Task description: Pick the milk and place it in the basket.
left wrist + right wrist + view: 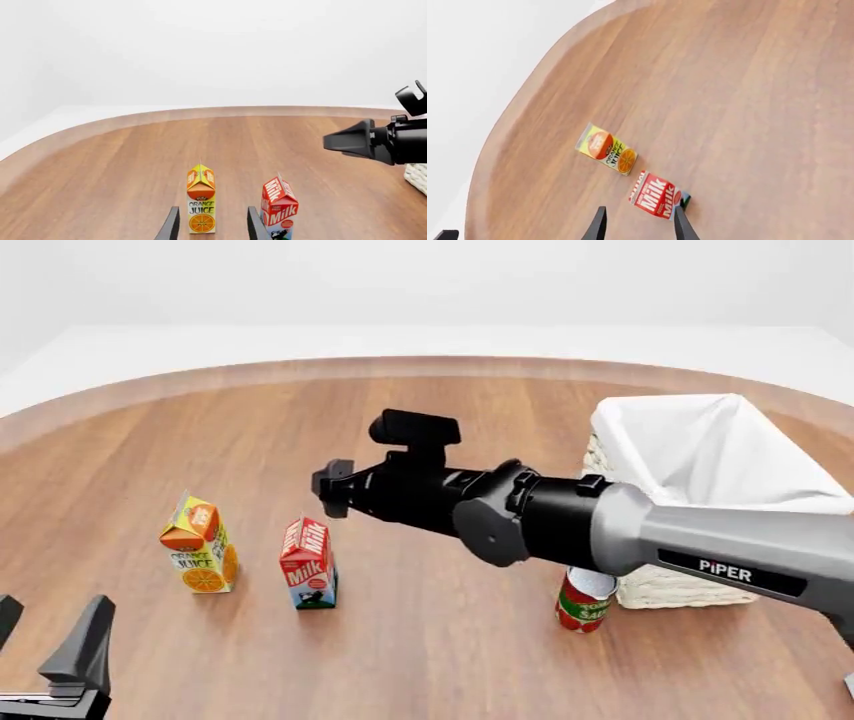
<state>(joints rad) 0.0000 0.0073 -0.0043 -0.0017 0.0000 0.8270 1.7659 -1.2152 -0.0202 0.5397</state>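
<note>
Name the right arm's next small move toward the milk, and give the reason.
Probably lower the right gripper further toward the milk and centre it. The front view shows the gripper hanging above the upright carton, jaws open and empty; the wrist view has the milk nearer one fingertip than midway.

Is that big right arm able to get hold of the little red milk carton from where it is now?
Probably yes. The right pincer hangs open above and just behind the small red gable-top milk carton, with nothing between them. The orange-and-yellow juice carton stands apart on the far side.
</note>
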